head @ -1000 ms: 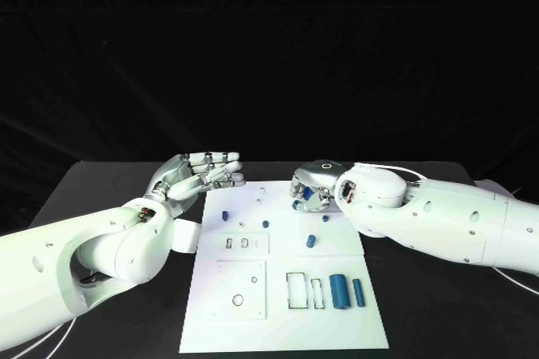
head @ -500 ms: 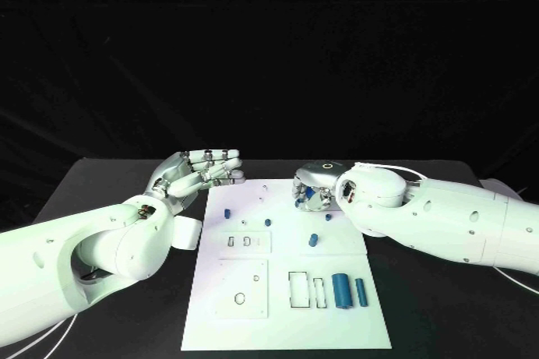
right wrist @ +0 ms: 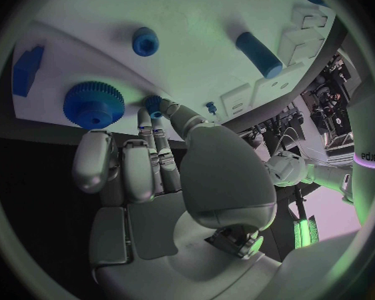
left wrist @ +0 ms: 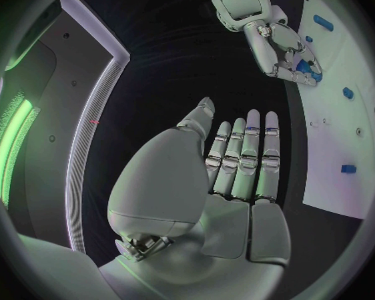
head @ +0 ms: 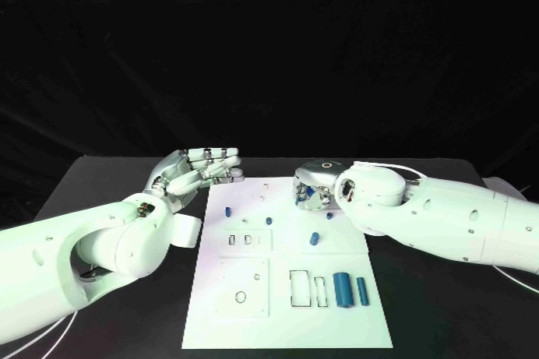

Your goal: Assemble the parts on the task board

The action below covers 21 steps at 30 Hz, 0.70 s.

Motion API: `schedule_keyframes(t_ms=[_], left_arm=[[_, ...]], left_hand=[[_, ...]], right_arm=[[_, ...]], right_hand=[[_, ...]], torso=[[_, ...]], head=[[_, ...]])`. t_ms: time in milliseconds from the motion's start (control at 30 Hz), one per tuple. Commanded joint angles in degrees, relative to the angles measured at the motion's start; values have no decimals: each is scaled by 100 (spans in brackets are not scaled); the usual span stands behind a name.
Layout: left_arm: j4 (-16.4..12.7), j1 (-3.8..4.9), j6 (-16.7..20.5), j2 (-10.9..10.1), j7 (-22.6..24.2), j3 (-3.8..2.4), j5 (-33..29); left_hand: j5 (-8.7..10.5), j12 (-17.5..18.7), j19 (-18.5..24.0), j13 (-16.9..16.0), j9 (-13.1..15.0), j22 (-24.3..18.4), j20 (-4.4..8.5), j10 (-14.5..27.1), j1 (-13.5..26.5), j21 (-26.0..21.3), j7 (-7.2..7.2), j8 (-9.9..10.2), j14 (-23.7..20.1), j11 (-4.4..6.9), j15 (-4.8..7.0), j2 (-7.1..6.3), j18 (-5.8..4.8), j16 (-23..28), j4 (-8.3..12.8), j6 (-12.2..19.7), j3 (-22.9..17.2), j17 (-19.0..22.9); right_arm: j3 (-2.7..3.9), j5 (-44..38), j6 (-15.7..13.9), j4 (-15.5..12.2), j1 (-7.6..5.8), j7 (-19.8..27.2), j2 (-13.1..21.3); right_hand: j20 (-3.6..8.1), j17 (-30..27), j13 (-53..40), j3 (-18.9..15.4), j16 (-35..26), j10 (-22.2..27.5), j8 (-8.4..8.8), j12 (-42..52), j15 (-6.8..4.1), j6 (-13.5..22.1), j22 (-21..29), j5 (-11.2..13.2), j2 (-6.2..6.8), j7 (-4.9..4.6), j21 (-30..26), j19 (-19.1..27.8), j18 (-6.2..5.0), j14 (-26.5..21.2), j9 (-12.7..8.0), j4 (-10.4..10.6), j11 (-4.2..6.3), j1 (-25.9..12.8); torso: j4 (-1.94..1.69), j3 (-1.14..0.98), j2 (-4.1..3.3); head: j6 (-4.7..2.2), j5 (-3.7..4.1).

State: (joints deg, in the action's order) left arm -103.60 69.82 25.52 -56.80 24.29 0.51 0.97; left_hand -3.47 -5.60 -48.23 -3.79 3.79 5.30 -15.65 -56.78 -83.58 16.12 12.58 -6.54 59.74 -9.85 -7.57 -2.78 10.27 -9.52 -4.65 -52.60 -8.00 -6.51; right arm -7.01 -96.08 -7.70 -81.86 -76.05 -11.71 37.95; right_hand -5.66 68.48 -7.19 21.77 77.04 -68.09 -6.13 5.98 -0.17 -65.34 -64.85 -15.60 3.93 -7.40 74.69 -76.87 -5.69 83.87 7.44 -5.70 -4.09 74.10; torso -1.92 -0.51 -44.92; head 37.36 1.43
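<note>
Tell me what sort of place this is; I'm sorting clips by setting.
Probably a robotics test bench in a lab: a black table against a black backdrop, a white task board with blue parts, and equipment racks in the right wrist view.

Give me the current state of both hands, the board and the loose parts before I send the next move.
Left hand: open, fingers straight and together, beside the board's far left corner, holding nothing.
Right hand: over the board's far edge, fingertips at a small blue part.
Blue gear: flat on the board by the right hand.
Task board: flat on the table.
Two blue cylinders: lying side by side near the board's right edge.
</note>
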Motion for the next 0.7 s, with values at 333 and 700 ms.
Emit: schedule_keyframes(t_ms=[333, 700], left_arm=[[-2, 14, -81, 0, -4, -5, -23], [27, 16, -83, 0, -21, -5, -70]], left_hand=[[-7, 44, -26, 8, -5, -11, 0, 11, 44, -27, 41, 31, 1, -50, -35, 20, 30, 40, 0, -7, 48, -7], [-7, 96, 1, 8, -5, -34, -11, 40, 29, -53, 62, 72, -26, -68, -51, 45, 27, 96, 13, 15, 62, -10]], right_arm=[[-5, -146, -108, 26, 6, -142, -24], [27, -259, -702, -258, -2, -194, 79]], right_hand=[[32, 18, -54, 238, 53, -140, -65, 36, -59, -88, -426, 228, -77, -3, 286, -166, 147, 244, 109, -84, 36, 214], [27, 10, -60, 302, 67, -159, -77, 12, -53, -83, -600, 101, 0, -7, 401, -218, 173, 239, 171, -61, 30, 144]], torso=[[-13, 0, -23], [-32, 4, -29]], head=[[-24, 20], [-88, 30]])
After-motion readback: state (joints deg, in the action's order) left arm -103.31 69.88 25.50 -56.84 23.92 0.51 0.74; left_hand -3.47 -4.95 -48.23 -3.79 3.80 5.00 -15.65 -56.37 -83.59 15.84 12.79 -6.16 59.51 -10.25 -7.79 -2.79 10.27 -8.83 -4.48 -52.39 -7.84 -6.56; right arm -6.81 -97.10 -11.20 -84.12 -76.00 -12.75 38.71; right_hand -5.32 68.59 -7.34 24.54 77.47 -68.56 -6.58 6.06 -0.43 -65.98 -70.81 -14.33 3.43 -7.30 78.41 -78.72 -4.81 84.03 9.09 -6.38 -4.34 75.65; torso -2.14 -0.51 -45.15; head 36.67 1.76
